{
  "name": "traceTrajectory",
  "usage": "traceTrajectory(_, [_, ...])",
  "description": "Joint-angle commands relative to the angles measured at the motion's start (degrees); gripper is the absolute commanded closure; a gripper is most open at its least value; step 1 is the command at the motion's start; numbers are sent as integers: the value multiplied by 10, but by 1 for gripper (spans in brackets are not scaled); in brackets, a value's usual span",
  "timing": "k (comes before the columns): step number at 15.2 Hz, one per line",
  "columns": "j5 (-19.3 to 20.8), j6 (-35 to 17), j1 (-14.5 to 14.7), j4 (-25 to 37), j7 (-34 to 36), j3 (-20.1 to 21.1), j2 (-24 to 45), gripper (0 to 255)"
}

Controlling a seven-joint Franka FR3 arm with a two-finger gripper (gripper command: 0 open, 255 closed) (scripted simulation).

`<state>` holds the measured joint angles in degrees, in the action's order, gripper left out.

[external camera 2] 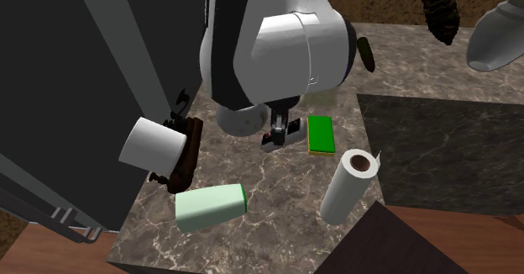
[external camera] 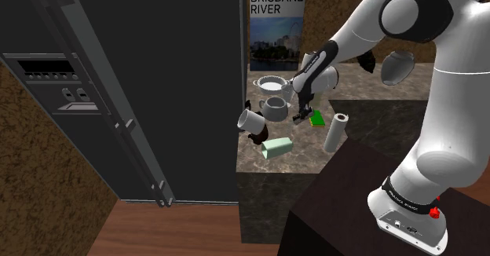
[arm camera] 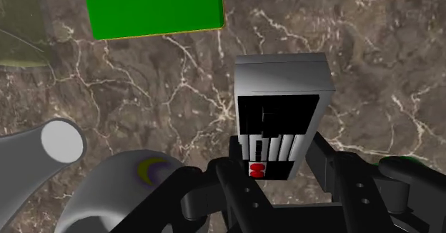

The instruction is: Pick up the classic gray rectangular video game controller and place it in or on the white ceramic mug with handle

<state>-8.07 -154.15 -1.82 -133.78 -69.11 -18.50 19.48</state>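
The gray rectangular controller [arm camera: 282,103] is being clasped between the two black fingers of the gripper [arm camera: 277,159], at the end carrying its two small red buttons. Its plain gray body is being seen face-on, with a black panel crossed by a row of white bars. It is being held low at the brown veined stone counter [arm camera: 143,88], near a green block [arm camera: 154,10]; whether it is touching the surface cannot be told. A white mug [external camera: 275,109] is standing nearby.
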Motion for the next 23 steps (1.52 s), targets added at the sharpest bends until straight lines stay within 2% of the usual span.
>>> traceTrajectory(1, [9, 15, 6, 1, 7, -6, -14, 255])
traceTrajectory(9, [43, 64, 19, 0, 29, -25, -67, 255])
traceTrajectory(17, [-4, 150, -2, 227, 22, 6, 80, 255])
traceTrajectory(23, [-20, 237, -25, 436, 32, 23, 204, 255])
